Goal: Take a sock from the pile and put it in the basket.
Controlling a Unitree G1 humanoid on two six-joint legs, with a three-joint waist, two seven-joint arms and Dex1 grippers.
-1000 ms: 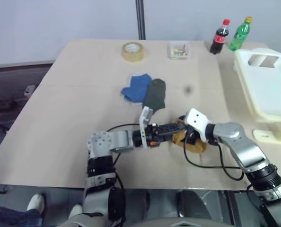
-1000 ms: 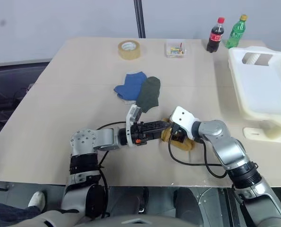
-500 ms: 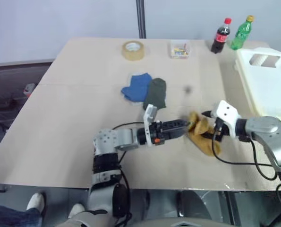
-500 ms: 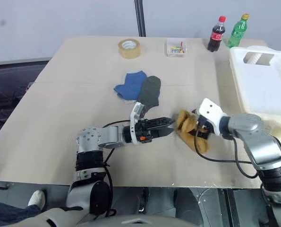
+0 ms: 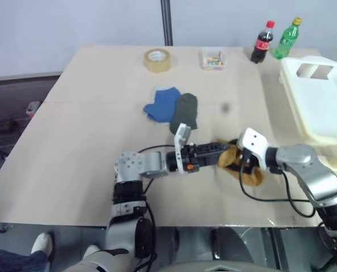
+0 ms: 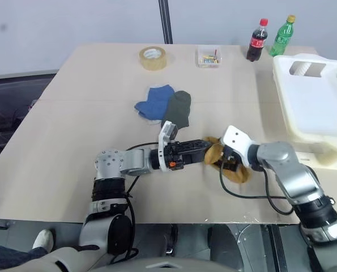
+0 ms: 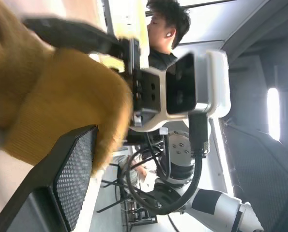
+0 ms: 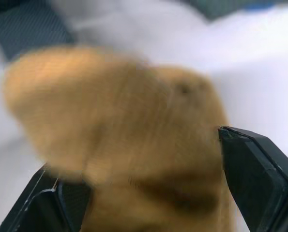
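Note:
The pile (image 5: 174,107), a blue sock and a dark grey-green sock overlapping, lies mid-table. A mustard sock (image 5: 244,170) is bunched between the wide-set fingers of my right gripper (image 5: 239,161), which is part open just above the table. In the right wrist view the sock (image 8: 124,121) fills the gap between the fingers (image 8: 260,174). My left gripper (image 5: 222,149) points right at the same sock, open, with the sock's near end (image 7: 52,92) between its fingers (image 7: 71,164). The white basket (image 5: 321,102) stands at the table's right edge.
A tape roll (image 5: 158,60), a small clear box (image 5: 215,59), a cola bottle (image 5: 261,42) and a green bottle (image 5: 287,39) stand along the far edge. A person (image 7: 165,29) shows behind the right arm in the left wrist view.
The right gripper carried the mustard sock up and to the right, then came back left towards the left gripper. The left gripper stays pointed at the sock.

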